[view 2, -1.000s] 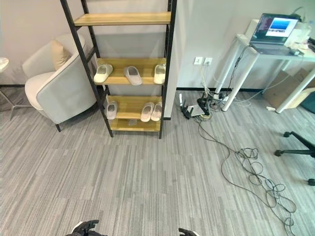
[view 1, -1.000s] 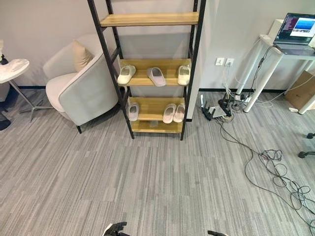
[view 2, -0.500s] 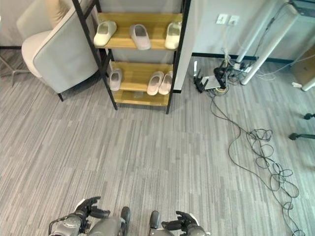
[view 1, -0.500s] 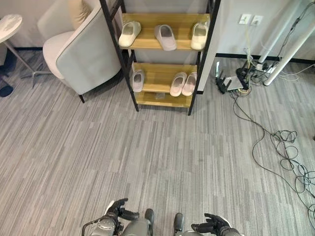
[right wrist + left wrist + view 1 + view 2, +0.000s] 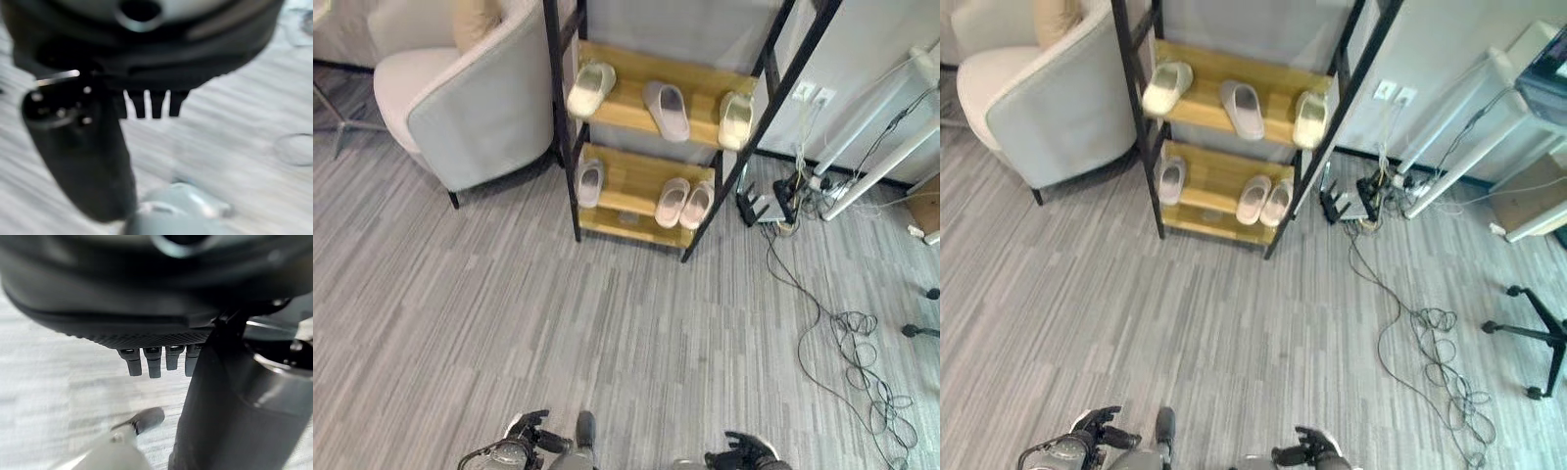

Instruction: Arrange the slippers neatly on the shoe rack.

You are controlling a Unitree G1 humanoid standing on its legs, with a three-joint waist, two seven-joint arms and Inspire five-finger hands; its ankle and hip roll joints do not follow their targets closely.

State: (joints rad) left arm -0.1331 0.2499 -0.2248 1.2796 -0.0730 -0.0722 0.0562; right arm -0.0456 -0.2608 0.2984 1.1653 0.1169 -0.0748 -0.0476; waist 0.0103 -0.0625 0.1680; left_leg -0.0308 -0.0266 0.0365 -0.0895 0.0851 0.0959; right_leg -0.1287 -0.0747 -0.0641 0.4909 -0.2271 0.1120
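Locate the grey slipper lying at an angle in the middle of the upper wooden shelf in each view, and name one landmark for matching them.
Left eye view: the grey slipper lies mid-shelf, upper centre of the picture.
Right eye view: the same slipper sits left of centre, near the top.
Left wrist view: not in it.
Right wrist view: not in it.
Shared landmark: the black-framed shoe rack, with the light grey armchair beside it.

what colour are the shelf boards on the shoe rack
Light yellowish wood on the black-framed metal shoe rack, clearest in the left eye view.
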